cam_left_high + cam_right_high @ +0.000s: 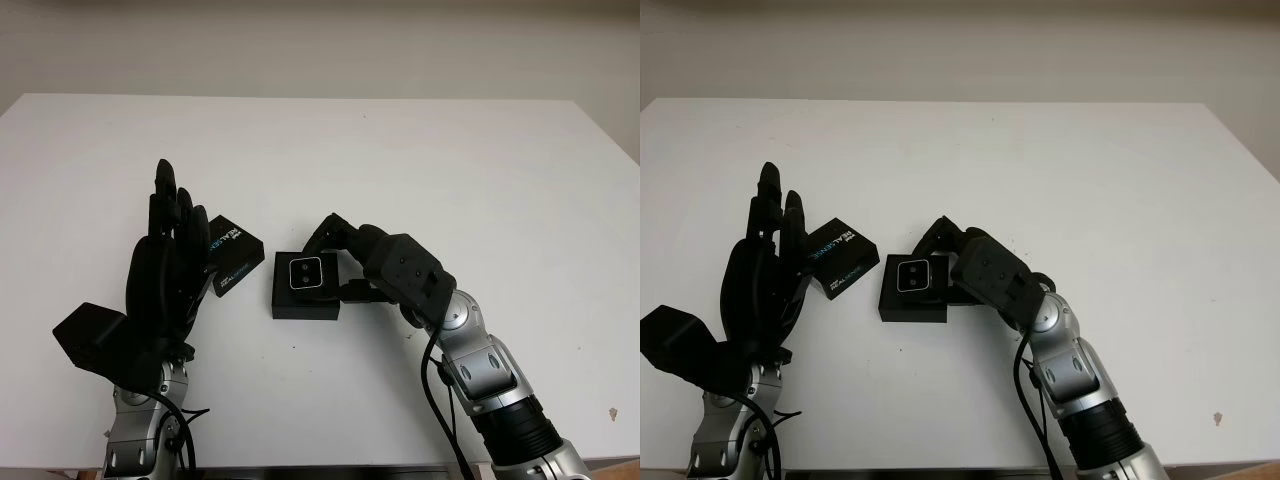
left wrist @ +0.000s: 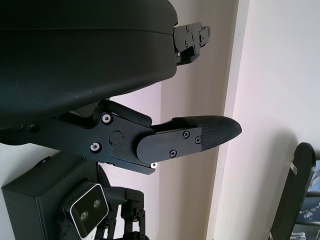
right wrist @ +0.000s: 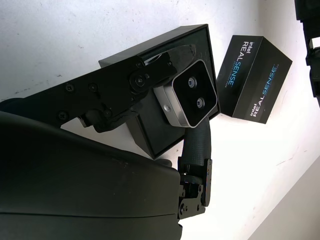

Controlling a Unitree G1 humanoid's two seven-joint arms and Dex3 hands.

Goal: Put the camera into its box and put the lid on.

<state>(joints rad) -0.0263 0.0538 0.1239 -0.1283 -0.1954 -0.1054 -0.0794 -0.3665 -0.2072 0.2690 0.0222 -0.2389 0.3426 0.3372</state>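
Left eye view, right hand: the right hand is seen closed around the camera, which is held directly over the open black box on the white table; whether it is already seated cannot be told.
Left eye view, left hand: the left hand is raised just beside the lid, open, with nothing held.
Left eye view, lid: the lid is tilted, lying between the left hand and the box, nearer to the left hand.
Right eye view, decisive relation: the camera's lens face is turned upward, and its long axis is judged to run along the box's width, so a straight lowering is judged to be needed.
Left wrist view, camera: the camera is seen at the box, with a finger of the left hand reaching across, well clear of it.
Right wrist view, grip: the camera is pinched by fingers above the box's interior.
Right wrist view, writing: "intel REALSENSE" is read on the lid.
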